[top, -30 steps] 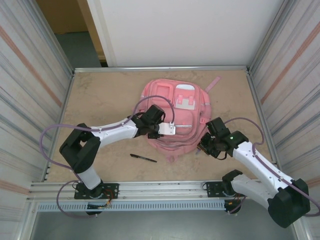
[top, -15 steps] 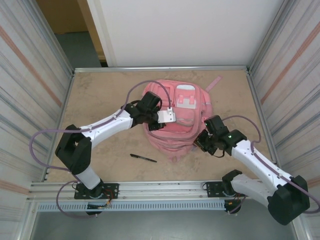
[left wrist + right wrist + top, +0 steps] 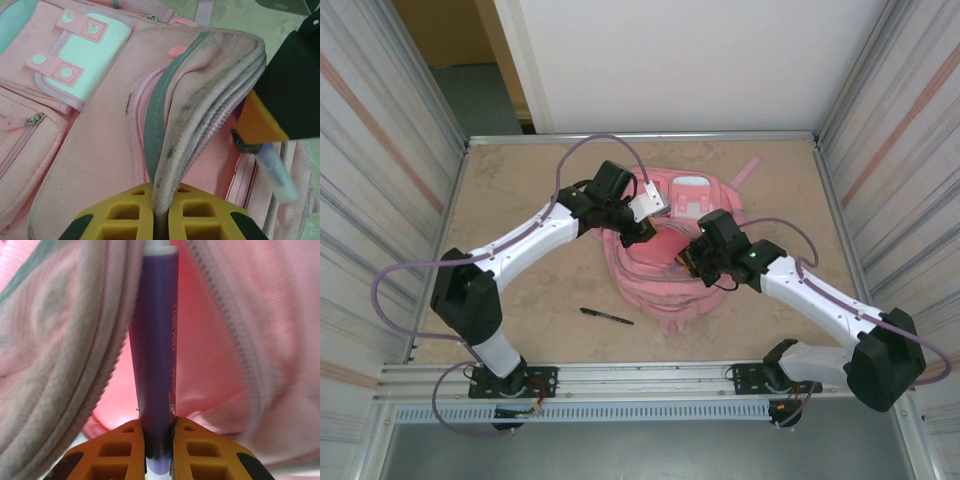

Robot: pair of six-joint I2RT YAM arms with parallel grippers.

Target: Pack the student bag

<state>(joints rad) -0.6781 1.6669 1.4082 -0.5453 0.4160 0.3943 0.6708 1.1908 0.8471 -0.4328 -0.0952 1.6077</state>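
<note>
The backpack (image 3: 655,288) lies mid-table (image 3: 520,200), its main zip opening gaping. The left gripper (image 3: 160,212) is clamped tight on the raised edge of the bag's flap, holding it up. The right gripper (image 3: 159,446) is closed on a purple marker (image 3: 157,340) whose far end points into the pink interior between the zip edges. A black pen (image 3: 607,316) lies on the table near the bag's front-left corner.

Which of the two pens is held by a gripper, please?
The thick purple pen, clamped in the right gripper; the slim black pen lies on the table.
</note>
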